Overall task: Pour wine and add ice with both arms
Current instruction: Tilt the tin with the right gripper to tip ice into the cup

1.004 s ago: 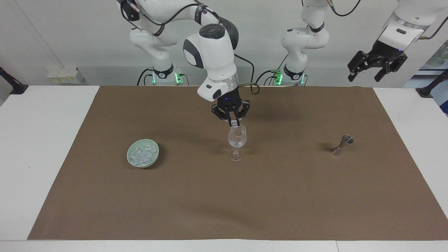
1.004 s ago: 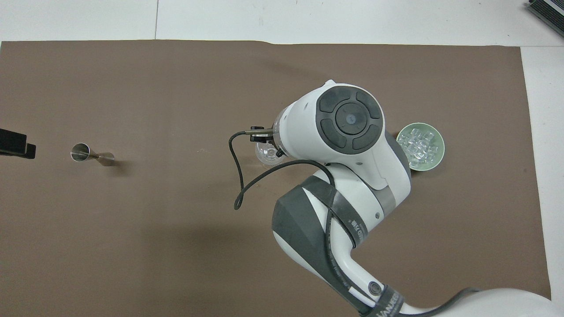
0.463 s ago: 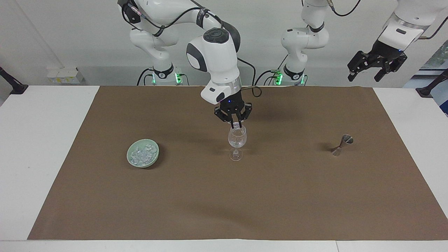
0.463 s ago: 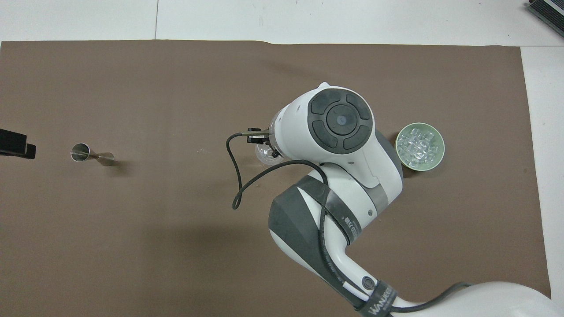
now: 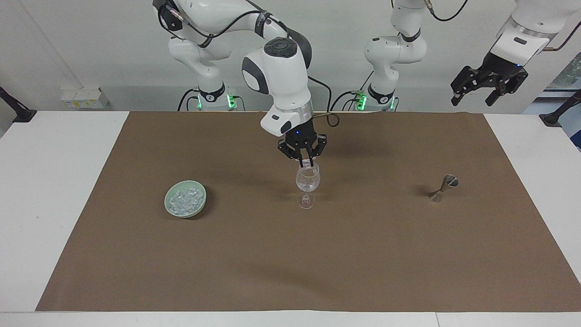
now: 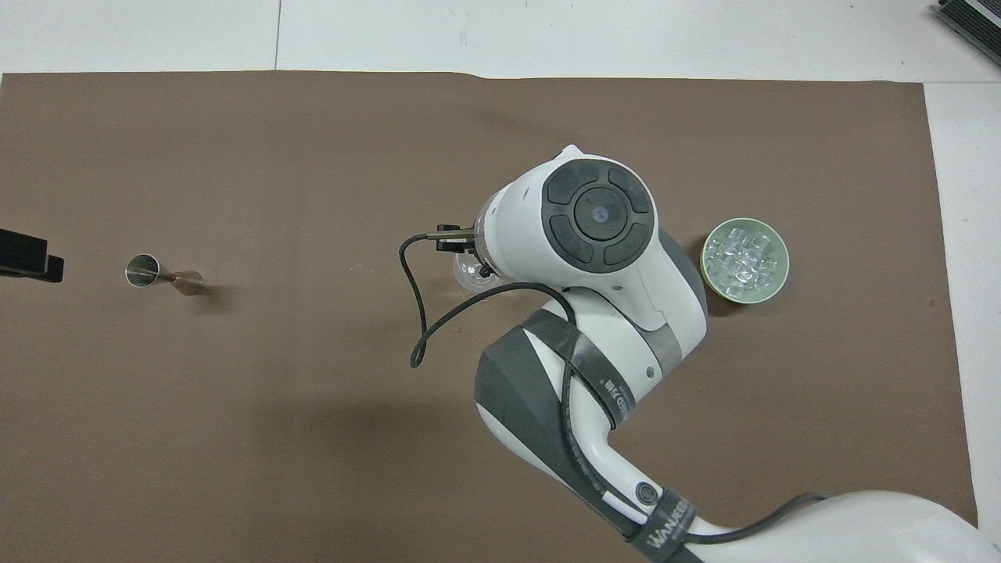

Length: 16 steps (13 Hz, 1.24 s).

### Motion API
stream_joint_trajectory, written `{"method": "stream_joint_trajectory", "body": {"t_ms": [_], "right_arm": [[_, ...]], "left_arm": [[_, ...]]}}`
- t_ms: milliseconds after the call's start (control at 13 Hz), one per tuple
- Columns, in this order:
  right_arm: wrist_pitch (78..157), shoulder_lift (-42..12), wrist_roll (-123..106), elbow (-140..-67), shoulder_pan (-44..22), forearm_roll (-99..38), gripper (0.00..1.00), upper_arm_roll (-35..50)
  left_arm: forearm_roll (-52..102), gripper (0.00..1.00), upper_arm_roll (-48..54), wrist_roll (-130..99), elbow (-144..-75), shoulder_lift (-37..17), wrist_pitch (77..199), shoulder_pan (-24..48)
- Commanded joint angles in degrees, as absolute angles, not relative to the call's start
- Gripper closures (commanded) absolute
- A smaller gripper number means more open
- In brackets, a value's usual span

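A clear stemmed glass (image 5: 307,182) stands mid-mat; glinting clear bits show inside its bowl. My right gripper (image 5: 307,162) hangs just over its rim, shut on a small clear chunk of ice (image 5: 307,163). In the overhead view the right arm covers its gripper, and only the glass's edge (image 6: 467,275) shows. The ice (image 5: 184,200) fills a pale green bowl (image 5: 200,205) toward the right arm's end, also in the overhead view (image 6: 774,288). My left gripper (image 5: 477,94) waits open and empty, raised high at the left arm's end of the table.
A steel jigger (image 5: 444,187) stands on the brown mat (image 5: 290,263) toward the left arm's end, also in the overhead view (image 6: 163,274). White table shows around the mat. A black cable (image 6: 418,313) loops from the right wrist.
My right gripper has shifted slightly toward the left arm's end, now centred over the glass's rim with the ice chunk still held. The left arm has not moved.
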<state>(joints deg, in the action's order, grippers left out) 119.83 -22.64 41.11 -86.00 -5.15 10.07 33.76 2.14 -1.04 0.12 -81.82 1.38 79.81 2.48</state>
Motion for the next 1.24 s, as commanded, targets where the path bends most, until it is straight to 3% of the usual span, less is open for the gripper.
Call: {"method": "stream_joint_trajectory", "body": {"t_ms": [0, 232, 463, 772, 1004, 1158], "right_arm": [[120.8, -23.6, 43.4, -85.7, -5.1, 12.0, 1.0, 34.9], [120.9, -23.7, 43.9, -85.8, -5.1, 12.2, 0.93, 35.2], [120.9, -23.7, 43.9, -86.0, -5.1, 12.1, 0.75, 35.2], [120.9, -23.7, 43.5, -86.3, -5.1, 12.2, 0.67, 35.2], [121.0, -23.7, 43.6, -86.3, -5.1, 12.2, 0.46, 35.2], [121.0, -23.7, 43.6, -86.3, -5.1, 12.2, 0.41, 35.2]], "left_arm": [[2.5, 0.0, -1.5, 0.3, -81.4, 1.7, 78.5, 2.8], [2.5, 0.0, -1.5, 0.3, -81.4, 1.7, 78.5, 2.8], [2.5, 0.0, -1.5, 0.3, -81.4, 1.7, 78.5, 2.8], [2.5, 0.0, -1.5, 0.3, -81.4, 1.7, 78.5, 2.8], [2.5, 0.0, -1.5, 0.3, -81.4, 1.7, 78.5, 2.8], [2.6, 0.0, -1.5, 0.3, -81.4, 1.7, 78.5, 2.8]]}}
